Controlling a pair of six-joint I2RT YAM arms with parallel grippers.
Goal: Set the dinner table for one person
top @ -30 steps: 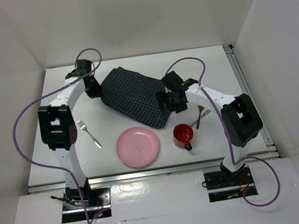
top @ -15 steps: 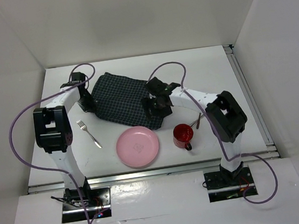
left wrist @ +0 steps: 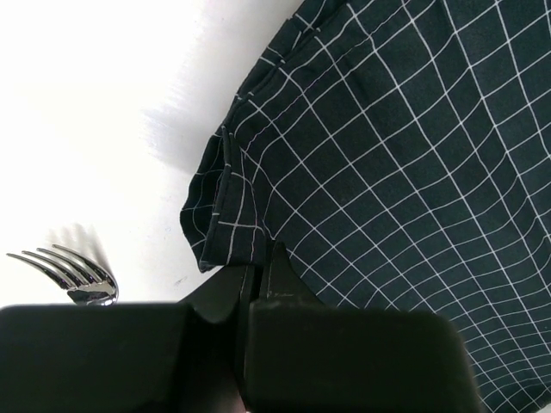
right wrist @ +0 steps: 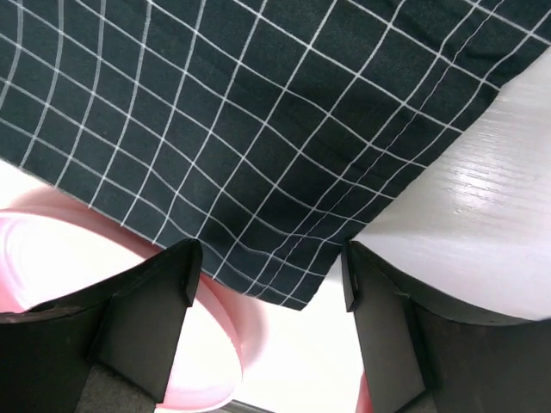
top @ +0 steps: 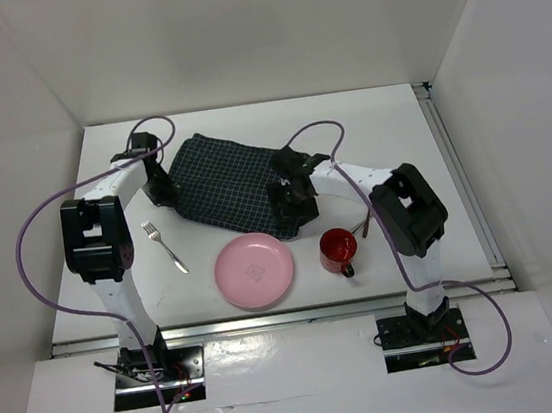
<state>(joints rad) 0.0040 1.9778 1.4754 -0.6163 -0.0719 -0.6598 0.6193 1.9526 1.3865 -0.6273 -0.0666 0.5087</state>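
A dark navy checked cloth lies spread on the white dinner table, left of centre. My left gripper is at its left corner. In the left wrist view the jaws are pressed together on the cloth's folded edge. My right gripper hangs over the cloth's near right corner. In the right wrist view it is open, with the cloth corner lying loose between the fingers. A pink plate sits near the front edge, and its rim lies just under that corner.
A fork lies left of the plate, and its tines are close to my left gripper. A red mug stands right of the plate. A brownish utensil lies beside the mug, partly hidden by the right arm. White walls surround the table.
Both arms drew the cloth to the left and slightly nearer over the first half second. Since then the cloth has stayed put and only the right arm shifted slightly.
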